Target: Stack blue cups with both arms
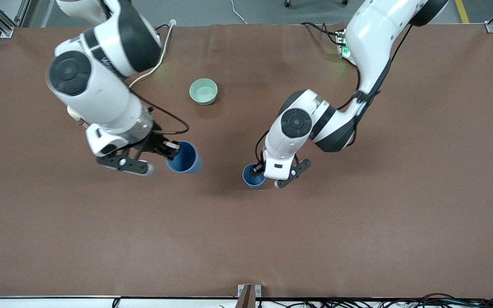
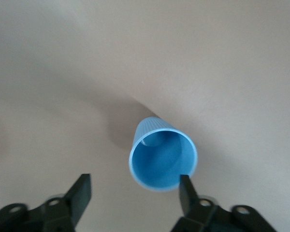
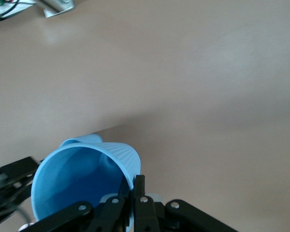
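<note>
One blue cup stands upright on the brown table, mouth up. My left gripper is open just above it. In the left wrist view the cup sits off-centre from the gripper, with one fingertip at the cup's rim and the other out to the side. My right gripper is shut on the rim of the second blue cup and holds it tilted above the table. In the right wrist view the fingers pinch the cup's wall.
A mint-green bowl stands farther from the front camera, between the two arms. A white cable runs along the table by the right arm. Something pale peeks out from under the right arm. The table is bare brown.
</note>
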`<action>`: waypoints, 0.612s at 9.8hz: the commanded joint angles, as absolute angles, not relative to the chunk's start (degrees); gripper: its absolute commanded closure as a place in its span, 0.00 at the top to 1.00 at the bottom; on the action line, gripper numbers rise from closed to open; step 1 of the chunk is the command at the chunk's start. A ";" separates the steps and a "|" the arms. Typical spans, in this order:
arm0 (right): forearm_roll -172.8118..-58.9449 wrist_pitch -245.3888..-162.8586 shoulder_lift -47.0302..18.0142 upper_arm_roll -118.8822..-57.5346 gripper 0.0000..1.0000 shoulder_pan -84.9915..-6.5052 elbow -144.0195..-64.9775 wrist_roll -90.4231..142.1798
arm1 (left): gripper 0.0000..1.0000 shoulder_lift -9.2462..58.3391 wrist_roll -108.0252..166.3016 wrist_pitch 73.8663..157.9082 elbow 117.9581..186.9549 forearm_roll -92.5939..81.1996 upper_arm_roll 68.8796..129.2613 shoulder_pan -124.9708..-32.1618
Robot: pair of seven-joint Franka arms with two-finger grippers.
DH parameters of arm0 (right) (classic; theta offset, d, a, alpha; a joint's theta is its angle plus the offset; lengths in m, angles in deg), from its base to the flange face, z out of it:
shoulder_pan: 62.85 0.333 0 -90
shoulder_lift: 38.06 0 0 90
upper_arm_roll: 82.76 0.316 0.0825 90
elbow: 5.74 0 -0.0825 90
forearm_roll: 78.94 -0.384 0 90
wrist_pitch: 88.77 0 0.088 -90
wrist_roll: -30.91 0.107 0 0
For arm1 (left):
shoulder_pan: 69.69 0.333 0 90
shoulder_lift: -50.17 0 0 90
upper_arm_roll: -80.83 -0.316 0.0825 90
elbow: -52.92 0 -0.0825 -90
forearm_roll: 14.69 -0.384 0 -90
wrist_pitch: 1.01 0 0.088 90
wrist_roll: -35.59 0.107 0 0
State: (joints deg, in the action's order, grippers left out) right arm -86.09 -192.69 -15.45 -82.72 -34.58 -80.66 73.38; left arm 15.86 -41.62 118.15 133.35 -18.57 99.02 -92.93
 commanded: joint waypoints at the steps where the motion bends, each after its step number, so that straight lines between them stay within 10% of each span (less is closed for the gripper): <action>1: -86.68 -199.39 -12.33 -83.46 0.01 -29.73 -81.94 78.88 | 1.00 26.92 -38.80 109.77 136.07 -19.87 98.24 -90.19; 6: -85.19 -210.84 -3.09 -83.55 0.01 -23.83 -81.85 82.06 | 1.00 43.20 -13.61 94.80 136.15 -19.87 98.15 -75.52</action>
